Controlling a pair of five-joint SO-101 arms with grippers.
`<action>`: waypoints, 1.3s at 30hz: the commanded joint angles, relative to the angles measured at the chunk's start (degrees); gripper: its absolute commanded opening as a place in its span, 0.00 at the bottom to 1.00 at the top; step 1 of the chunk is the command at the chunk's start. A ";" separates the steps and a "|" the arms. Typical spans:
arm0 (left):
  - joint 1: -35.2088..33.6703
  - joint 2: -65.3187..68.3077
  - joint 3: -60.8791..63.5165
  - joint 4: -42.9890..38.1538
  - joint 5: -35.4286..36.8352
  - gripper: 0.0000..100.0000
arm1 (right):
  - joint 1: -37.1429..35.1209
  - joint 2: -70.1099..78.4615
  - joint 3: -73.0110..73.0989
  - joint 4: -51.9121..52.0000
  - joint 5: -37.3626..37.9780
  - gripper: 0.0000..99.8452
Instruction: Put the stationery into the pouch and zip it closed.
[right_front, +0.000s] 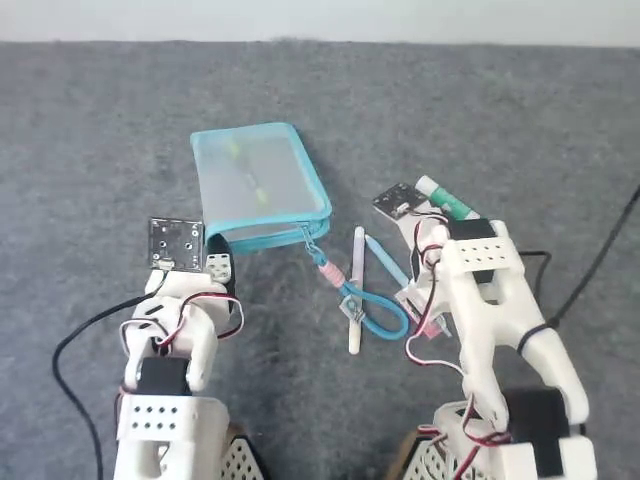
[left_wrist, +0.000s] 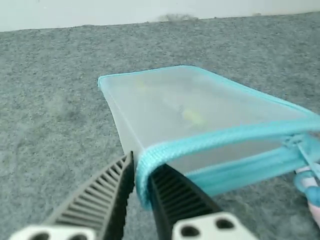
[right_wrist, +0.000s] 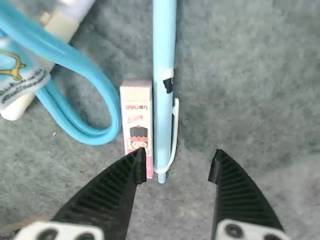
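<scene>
While pinching the teal near-corner rim of the pouch (left_wrist: 190, 115) with the left gripper (left_wrist: 141, 167), holding its mouth steady on the grey mat (left_wrist: 50, 125). Hovering the right gripper (right_wrist: 177, 157), partly open, over the blue pen (right_wrist: 164, 60) lying near the pouch, overlapping the pink eraser (right_wrist: 136, 115) with one tip. Probably needing shifting sideways first: straddling the pen alone, keeping off the blue loop (right_wrist: 75, 100), then closing squarely across the barrel.

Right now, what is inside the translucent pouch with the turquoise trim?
Through the frosted wall of the translucent turquoise-trimmed pouch, faint yellow-green smudges show. What they are stays hidden.
</scene>
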 joint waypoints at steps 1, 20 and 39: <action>0.18 -0.79 -1.19 -1.67 0.70 0.01 | 0.57 1.63 -3.96 -2.15 -0.79 0.20; 0.26 -0.79 -1.19 -1.76 0.70 0.01 | -4.53 7.78 -0.44 -3.12 0.18 0.20; 0.26 -0.79 -1.19 -1.67 0.70 0.01 | 6.64 3.65 0.00 -2.42 -2.99 0.01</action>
